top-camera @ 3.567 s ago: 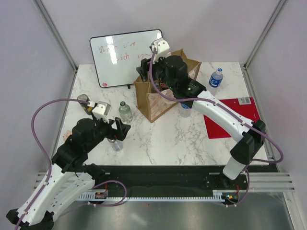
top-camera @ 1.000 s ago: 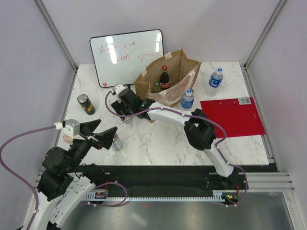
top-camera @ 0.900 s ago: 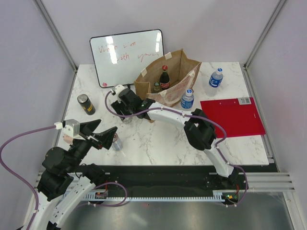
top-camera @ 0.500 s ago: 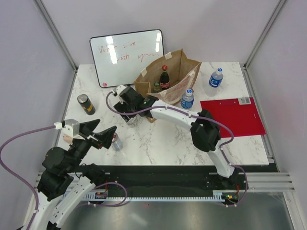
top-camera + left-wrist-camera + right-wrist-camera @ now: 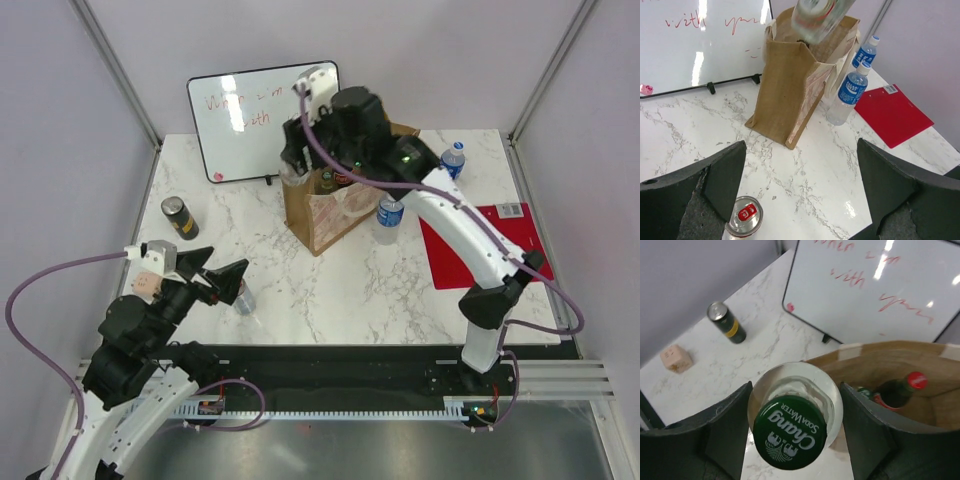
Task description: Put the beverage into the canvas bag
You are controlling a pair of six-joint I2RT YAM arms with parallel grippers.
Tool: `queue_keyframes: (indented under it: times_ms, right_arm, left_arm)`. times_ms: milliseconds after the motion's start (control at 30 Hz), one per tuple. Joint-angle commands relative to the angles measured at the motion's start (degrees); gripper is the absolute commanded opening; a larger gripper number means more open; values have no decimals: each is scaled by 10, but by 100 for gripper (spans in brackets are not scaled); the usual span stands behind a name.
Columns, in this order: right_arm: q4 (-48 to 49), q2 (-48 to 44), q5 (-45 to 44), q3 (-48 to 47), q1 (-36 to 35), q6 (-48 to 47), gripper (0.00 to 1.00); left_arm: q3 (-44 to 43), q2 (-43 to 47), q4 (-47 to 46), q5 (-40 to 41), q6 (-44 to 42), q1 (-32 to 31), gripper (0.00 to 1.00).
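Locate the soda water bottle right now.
The soda water bottle is held in the right gripper over the canvas bag's open top, in front of the whiteboard, at the table's rear.

- The top external view looks down from above and behind the arm bases, which sit at 6 o'clock. It takes in the whole tabletop, with the whiteboard at 11 o'clock.
- The left wrist view sits low, near the tabletop. It faces the canvas bag at 12 o'clock, between the fingers of the left tool.
- The right wrist view looks steeply down, very close to the cap of the soda water bottle, with the bag's mouth at 4 o'clock.
- All three views share the bag and the whiteboard.
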State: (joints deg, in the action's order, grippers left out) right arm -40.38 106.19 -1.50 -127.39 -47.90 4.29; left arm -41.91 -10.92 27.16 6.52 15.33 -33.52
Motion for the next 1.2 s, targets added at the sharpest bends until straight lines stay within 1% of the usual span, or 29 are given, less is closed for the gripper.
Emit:
queue_keyframes:
  times_ms: [0, 133, 167, 233, 267, 300, 367, 400, 467, 500, 533, 633, 767, 800, 967, 1100, 1167]
  right_arm:
    - [45, -42, 0, -49, 68, -3, 0]
    - [46, -30, -2, -51, 101, -14, 0]
    - [46, -27, -3, -49, 111, -16, 0]
    - [55, -20, -5, -33, 119, -22, 0]
    - [62, -20, -7, -23, 122, -26, 0]
    - [79, -21, -13, -2, 125, -29, 0]
    - [87, -17, -8, 8, 127, -32, 0]
    - [92, -12, -4, 16, 127, -33, 0]
    - [101, -11, -3, 29, 127, -38, 0]
    - [119, -15, -3, 52, 127, -38, 0]
    - [130, -19, -10, 65, 127, -38, 0]
    - [165, -29, -6, 108, 127, -52, 0]
    - [211, -44, 10, 169, 127, -58, 0]
    - [226, -55, 8, 197, 127, -58, 0]
    - [217, -85, 14, 228, 127, -29, 0]
    - [210, -106, 13, 246, 127, -15, 0]
    - [210, -112, 14, 253, 127, -14, 0]
  left_arm:
    - [-13, -42, -3, 10, 6, -1, 98]
    - [-47, -104, 0, 12, 41, -1, 94]
    - [-58, -144, 2, 15, 50, -1, 93]
    - [-97, -189, 7, 4, 74, -1, 91]
    - [-112, -212, 10, -3, 80, -1, 91]
    - [-140, -260, 13, -7, 87, -1, 90]
    - [-166, -303, 14, -12, 109, -1, 88]
    - [-191, -348, 14, -13, 115, -1, 86]
    - [-218, -392, 12, -15, 129, -1, 84]
    - [-244, -410, 12, -16, 131, -1, 84]
    - [-257, -447, 12, -17, 138, -1, 82]
    - [-296, -501, 9, -13, 157, -1, 80]
    - [-318, -550, -16, -17, 181, -1, 79]
    - [-322, -559, -20, -19, 184, -1, 78]
    - [-326, -608, -37, -12, 201, -1, 75]
    - [-345, -652, -47, -31, 205, -1, 72]
    - [-351, -663, -48, -39, 208, -1, 69]
